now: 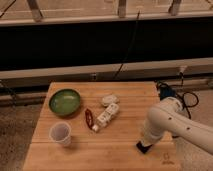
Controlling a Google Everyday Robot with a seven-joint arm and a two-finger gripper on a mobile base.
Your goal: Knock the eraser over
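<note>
Gripper: we see the white robot arm [172, 122] reaching down from the right, and its gripper [145, 146] sits low over the near right part of the light wooden table [80, 155].
Fingers: we cannot tell whether they are apart or together.
Eraser: we cannot make it out; the small black thing at the arm's tip, above the near right of the table, is the gripper's own end.
Bowl: the round green bowl [64, 101] rests at the far left.
Cup: the small translucent white cup [60, 133] stands upright at the near left.
Centre: we have the white segmented blocks [106, 116], with the dark red oblong thing [89, 117] just beside them on the left.
Far centre: a pale rounded lump [109, 100] lies beyond the blocks.
</note>
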